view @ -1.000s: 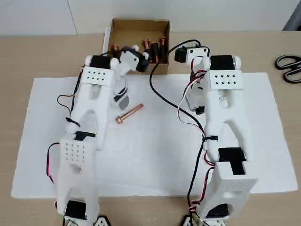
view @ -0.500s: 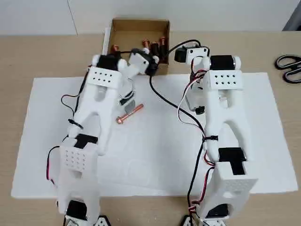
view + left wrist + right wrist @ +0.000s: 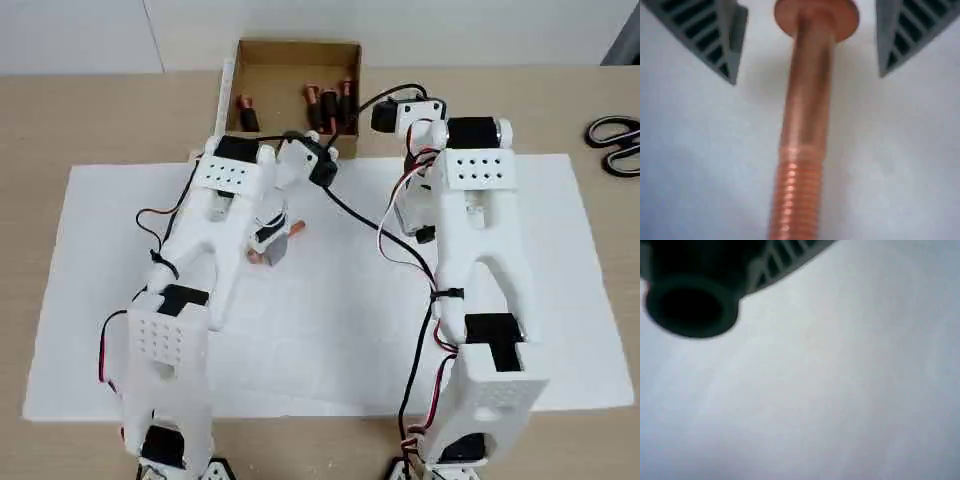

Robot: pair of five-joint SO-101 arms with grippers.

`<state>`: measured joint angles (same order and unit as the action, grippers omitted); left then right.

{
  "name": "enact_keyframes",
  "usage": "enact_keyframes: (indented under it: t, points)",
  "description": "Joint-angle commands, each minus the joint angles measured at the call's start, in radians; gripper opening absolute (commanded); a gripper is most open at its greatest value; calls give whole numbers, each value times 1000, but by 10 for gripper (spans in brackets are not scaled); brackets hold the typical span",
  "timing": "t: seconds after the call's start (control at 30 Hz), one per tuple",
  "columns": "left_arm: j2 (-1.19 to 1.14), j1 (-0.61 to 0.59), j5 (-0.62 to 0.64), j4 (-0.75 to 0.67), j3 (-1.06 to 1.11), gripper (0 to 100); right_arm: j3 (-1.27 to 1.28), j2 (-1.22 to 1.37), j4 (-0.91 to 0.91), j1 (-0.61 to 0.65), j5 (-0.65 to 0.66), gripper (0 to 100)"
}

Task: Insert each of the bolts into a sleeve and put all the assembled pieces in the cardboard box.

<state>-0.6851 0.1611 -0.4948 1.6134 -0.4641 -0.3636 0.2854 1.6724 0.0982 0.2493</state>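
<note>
Copper bolt (image 3: 805,125) is lying flat on the white sheet (image 3: 330,330), apart from the cardboard box (image 3: 290,50), and the left claw (image 3: 807,77) is hanging over it with its fingers (image 3: 715,40) spread wide, one on each side of the bolt's head without touching it. Close above the sheet, the right claw (image 3: 735,267) is gripping a black sleeve (image 3: 690,310), while several assembled pieces (image 3: 320,100) are resting inside the box

Copper bolt (image 3: 810,125), grey ribbed fingers (image 3: 705,35), black sleeve (image 3: 690,310), white mat (image 3: 330,330).
</note>
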Motion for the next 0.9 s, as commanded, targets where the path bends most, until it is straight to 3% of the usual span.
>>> enact_keyframes:
  t: [0.0, 0.13, 0.43, 0.87]
  points:
    - [66, 3, -6, -40, 15, 169, -46, -61, 5, -5, -12, 28]
    - [66, 6, -6, -51, 35, 114, -28, -61, 1, -4, -11, 28]
    - [75, 26, -3, -44, 31, 103, 0, -61, -1, -4, -9, 28]
    - [77, 68, -2, -44, 30, 9, 2, -61, -1, -4, -9, 28]
